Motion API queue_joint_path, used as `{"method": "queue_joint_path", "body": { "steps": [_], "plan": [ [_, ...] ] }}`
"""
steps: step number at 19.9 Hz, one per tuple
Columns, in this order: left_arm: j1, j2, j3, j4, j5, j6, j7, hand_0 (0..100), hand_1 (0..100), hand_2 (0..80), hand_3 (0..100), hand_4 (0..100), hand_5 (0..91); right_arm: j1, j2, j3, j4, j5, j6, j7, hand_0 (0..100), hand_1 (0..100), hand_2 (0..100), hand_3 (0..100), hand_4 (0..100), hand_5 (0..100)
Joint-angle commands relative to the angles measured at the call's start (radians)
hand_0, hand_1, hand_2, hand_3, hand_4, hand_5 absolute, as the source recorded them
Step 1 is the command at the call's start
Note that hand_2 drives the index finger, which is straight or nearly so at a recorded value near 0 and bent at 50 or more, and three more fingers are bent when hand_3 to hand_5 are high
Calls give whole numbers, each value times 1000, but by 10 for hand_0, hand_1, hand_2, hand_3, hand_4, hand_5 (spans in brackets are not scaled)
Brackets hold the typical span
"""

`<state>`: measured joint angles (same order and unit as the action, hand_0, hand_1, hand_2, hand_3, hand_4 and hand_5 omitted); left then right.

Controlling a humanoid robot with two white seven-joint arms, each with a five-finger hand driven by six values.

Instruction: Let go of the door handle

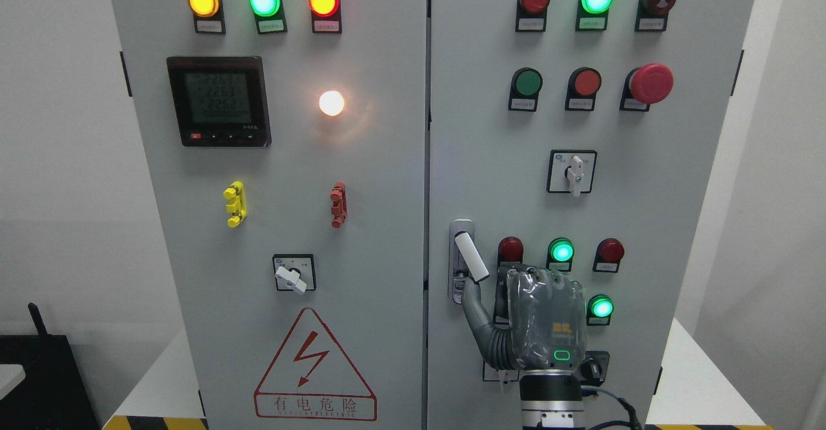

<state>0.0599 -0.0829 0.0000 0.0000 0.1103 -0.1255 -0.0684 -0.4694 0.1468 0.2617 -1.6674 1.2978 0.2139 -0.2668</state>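
The door handle (470,257) is a white lever on a grey lock plate (461,230) at the left edge of the cabinet's right door (490,159). It is swung out of the plate and tilts down to the right. My right hand (492,290) rises from the bottom edge, its grey back facing me, just below and right of the lever's lower end. The thumb (473,305) stretches up-left to the plate beneath the lever, and the other fingers bend toward the door beside it. Nothing is clasped in the hand. The left arm is out of sight.
The right door carries lit and unlit buttons, a red emergency stop (650,83) and a rotary switch (572,172), with a green lamp (561,250) just above the hand. The left door (284,223) has a meter (218,101), lamps and a warning triangle (314,365).
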Motion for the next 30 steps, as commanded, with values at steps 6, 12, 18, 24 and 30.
{"method": "queue_joint_path", "body": {
  "steps": [6, 12, 18, 24, 30],
  "plan": [
    [0, 0, -12, -15, 0, 0, -1, 120, 389, 0, 0, 0, 0, -8, 1, -13, -8, 0, -1, 0, 561, 376, 1000, 1000, 1000, 979],
    [0, 0, -12, -15, 0, 0, -1, 120, 389, 0, 0, 0, 0, -8, 1, -18, -8, 0, -1, 0, 562, 373, 1000, 1000, 1000, 980],
    [0, 0, -12, -15, -1, 0, -1, 120, 389, 0, 0, 0, 0, -15, 1, -21, -8, 0, -1, 1, 563, 375, 1000, 1000, 1000, 979],
    [0, 0, -12, -15, -1, 0, -1, 120, 389, 0, 0, 0, 0, -14, 1, -24, -8, 1, -1, 0, 562, 375, 1000, 1000, 1000, 980],
    [0, 0, -12, -15, 0, 0, -1, 120, 389, 0, 0, 0, 0, -15, 1, -29, -8, 1, -1, 1, 562, 374, 1000, 1000, 1000, 980]
  ]
}}
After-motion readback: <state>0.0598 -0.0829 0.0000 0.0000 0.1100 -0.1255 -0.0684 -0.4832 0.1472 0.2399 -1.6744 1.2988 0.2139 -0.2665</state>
